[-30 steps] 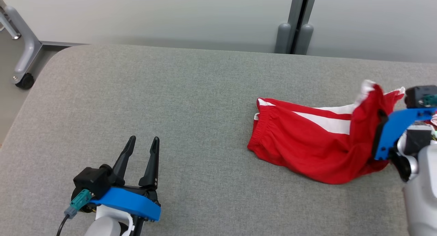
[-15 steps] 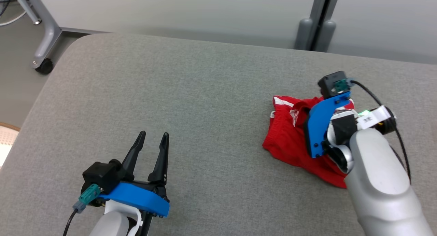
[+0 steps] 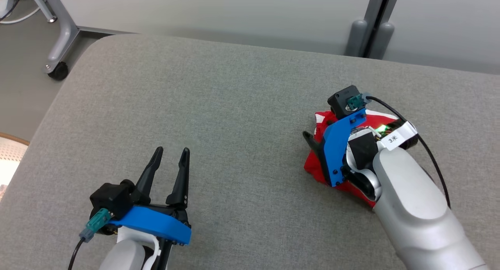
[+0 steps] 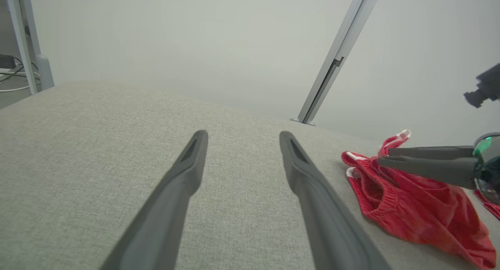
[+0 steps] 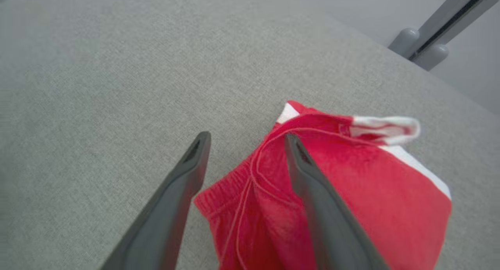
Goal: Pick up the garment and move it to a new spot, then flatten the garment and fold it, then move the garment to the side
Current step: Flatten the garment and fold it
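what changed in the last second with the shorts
The right pincer carried the right end of the red shorts leftward over the rest, then opened and let go. The shorts now lie bunched on the grey surface. The head view itself shifted too. The left pincer stayed open and idle.

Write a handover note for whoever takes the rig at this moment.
Left gripper: open, idle above the table, apart from the shorts.
Right gripper: open over the shorts, holding nothing.
Shorts: bunched on the table's right side, with a white-trimmed hem sticking up.
Done: one end carried over towards the other and let go within the last second.
Left: flatten, finish the fold, move aside.
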Robot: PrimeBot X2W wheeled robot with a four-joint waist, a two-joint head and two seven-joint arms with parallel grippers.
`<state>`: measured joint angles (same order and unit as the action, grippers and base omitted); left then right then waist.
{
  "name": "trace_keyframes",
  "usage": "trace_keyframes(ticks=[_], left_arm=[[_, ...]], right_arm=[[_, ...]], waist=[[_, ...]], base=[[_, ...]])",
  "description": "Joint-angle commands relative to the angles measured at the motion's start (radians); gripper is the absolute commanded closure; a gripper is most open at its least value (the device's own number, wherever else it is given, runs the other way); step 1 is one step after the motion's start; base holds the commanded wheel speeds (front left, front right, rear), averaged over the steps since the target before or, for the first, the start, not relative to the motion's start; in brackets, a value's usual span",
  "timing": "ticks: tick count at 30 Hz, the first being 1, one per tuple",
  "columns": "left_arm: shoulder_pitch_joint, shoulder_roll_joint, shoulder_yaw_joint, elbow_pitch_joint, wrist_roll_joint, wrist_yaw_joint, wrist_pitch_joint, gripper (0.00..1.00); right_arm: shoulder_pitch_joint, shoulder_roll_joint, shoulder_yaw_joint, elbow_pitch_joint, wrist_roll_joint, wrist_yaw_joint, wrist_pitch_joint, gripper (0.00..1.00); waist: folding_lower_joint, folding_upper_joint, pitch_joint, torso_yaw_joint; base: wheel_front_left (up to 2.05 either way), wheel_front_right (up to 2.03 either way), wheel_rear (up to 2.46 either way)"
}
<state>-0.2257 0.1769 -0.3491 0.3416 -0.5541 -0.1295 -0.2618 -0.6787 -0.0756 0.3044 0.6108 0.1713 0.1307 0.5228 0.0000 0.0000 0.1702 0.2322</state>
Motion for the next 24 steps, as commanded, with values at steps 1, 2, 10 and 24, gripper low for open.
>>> trace_keyframes(ticks=[1, 2, 10, 24], left_arm=[[0.012, 0.003, 0.007, -0.002, 0.004, -0.001, -0.004, 0.0], [0.015, 0.004, 0.009, -0.002, 0.005, -0.001, -0.004, 0.0], [0.042, 0.015, 0.033, -0.005, 0.009, -0.001, -0.004, 0.0], [0.036, 0.024, 0.024, -0.013, 0.009, -0.001, -0.004, 0.0]], right_arm=[[-0.016, -0.016, 0.01, -0.018, 0.019, 0.0, -0.012, 0.0], [-0.015, -0.027, 0.019, -0.039, 0.041, 0.0, -0.024, 0.0], [0.065, -0.144, -0.023, -0.255, 0.139, 0.0, -0.082, 0.0], [0.278, -0.113, -0.235, -0.17, -0.058, 0.0, -0.274, 0.79]], waist=[[0.0, 0.0, -0.009, -0.011], [0.0, 0.0, -0.014, -0.016], [0.0, 0.0, -0.063, -0.065], [0.0, 0.0, -0.053, -0.067]], base=[[0.0, 0.0, 0.0], [0.0, 0.0, 0.0], [0.0, 0.0, 0.0], [0.0, 0.0, 0.0]])
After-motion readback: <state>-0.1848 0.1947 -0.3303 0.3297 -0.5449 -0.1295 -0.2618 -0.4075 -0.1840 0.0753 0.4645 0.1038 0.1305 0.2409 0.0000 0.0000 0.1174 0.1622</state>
